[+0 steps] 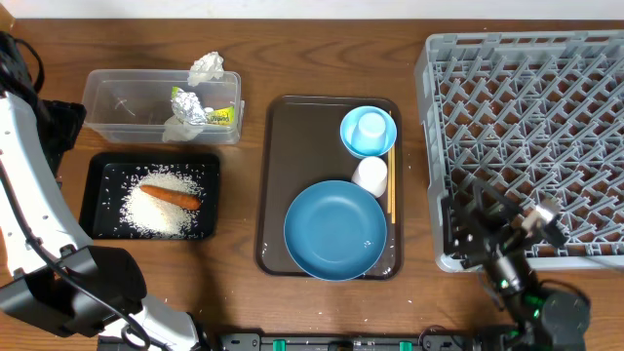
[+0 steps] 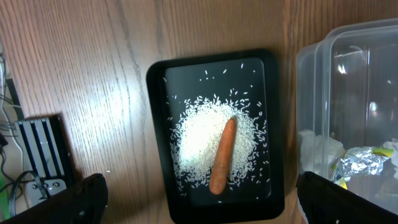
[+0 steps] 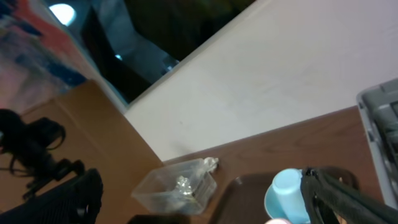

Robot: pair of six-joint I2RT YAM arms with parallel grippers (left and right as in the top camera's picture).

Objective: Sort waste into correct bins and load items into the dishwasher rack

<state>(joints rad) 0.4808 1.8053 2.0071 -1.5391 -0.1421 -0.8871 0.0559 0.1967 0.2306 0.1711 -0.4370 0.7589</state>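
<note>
Waste looks sorted: carrot (image 1: 171,198) and rice (image 1: 146,210) in the black tray (image 1: 93,195), tissues (image 1: 206,66) and foil wrapper (image 1: 190,105) in the clear tub (image 1: 117,97). Loading comes next, I'd say: left gripper (image 2: 202,186) and right gripper (image 3: 202,193) both gape empty, and a cup (image 1: 370,175) must leave the brown tray (image 1: 278,146) for the rack (image 1: 526,117).

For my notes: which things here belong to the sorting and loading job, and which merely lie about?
Job: carrot, rice, tissues, foil wrapper, black tray, clear tub, blue plate, light blue bowl, white cups, chopsticks, dishwasher rack.
Other: brown serving tray, black box.
</note>
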